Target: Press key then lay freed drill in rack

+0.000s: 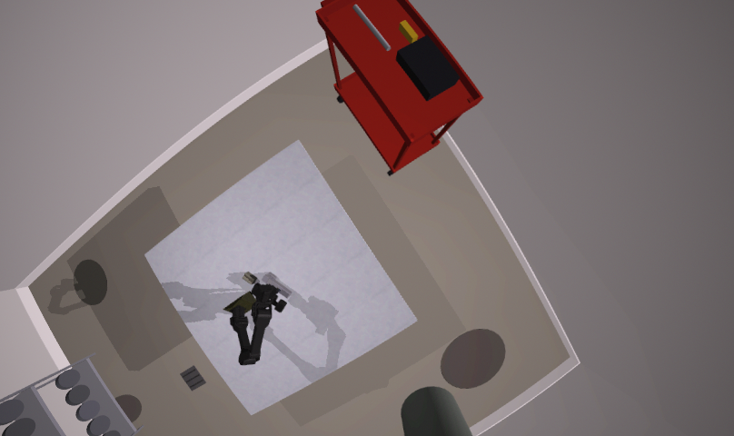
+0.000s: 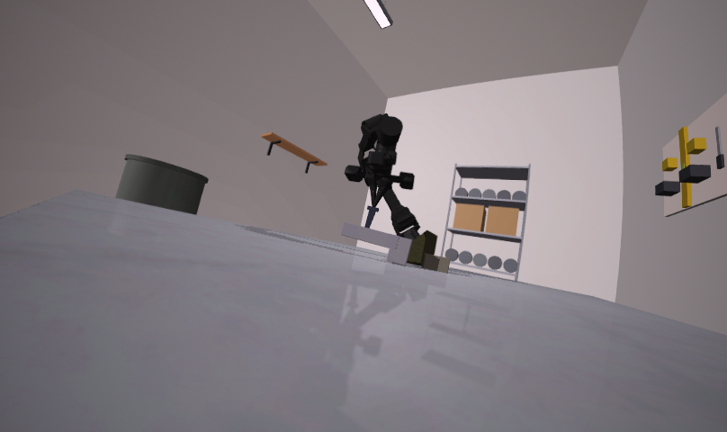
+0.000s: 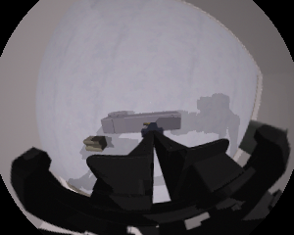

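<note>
My gripper is shut and points down. Its fingertips are at the top of a dark blue upright piece, seemingly touching it; whether this is the key or the drill I cannot tell. This piece stands over a raised light-grey bar. A small brass-coloured part shows beside it in the wrist view, too small to identify. A small beige-brown block lies near the bar's end. Which thing is the rack is unclear.
An olive-green wedge-shaped block stands beside the bar's foot and my arm. All stand on the pale tabletop. A red cart, a dark green bin and metal shelves stand beyond it.
</note>
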